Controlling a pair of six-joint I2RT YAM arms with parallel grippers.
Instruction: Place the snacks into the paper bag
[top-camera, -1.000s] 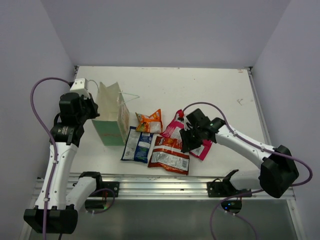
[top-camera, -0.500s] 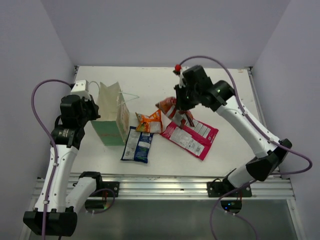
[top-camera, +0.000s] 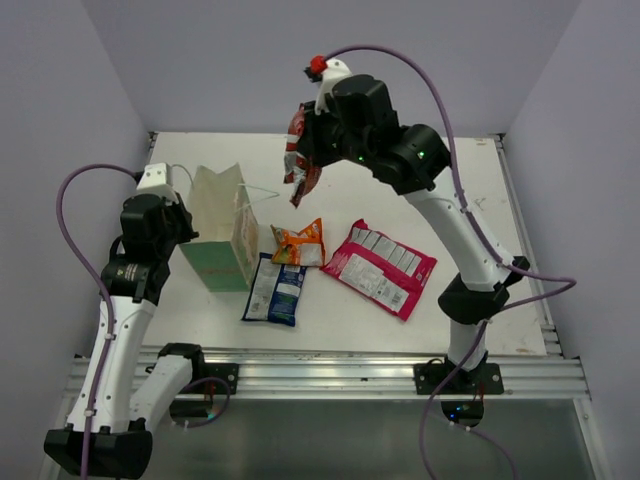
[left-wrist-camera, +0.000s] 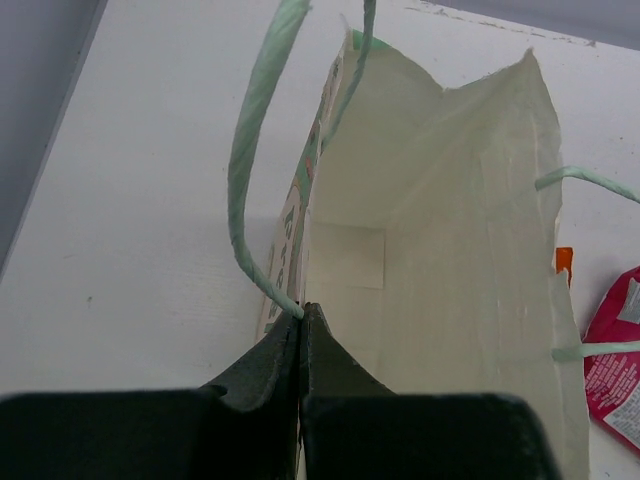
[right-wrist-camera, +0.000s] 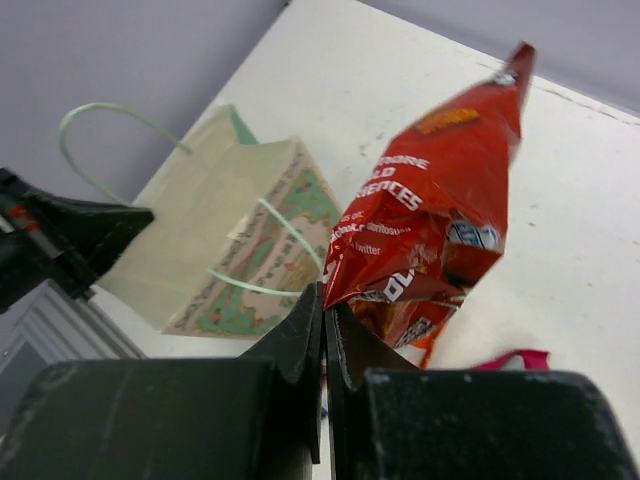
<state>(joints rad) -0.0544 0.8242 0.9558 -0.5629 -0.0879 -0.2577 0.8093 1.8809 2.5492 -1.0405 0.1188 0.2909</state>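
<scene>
Over the worktop (top-camera: 380, 320), a red packet (right-wrist-camera: 430, 240) is pinched in the right gripper (right-wrist-camera: 324, 305); the paper bag (top-camera: 225, 230), pinched by the left gripper (left-wrist-camera: 301, 320), must be reached below-left.

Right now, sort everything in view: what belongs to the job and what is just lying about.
Job: paper bag, red packet (in the right gripper), orange packet, blue-and-white packet, magenta packet.
Just there: table, metal rail.
</scene>
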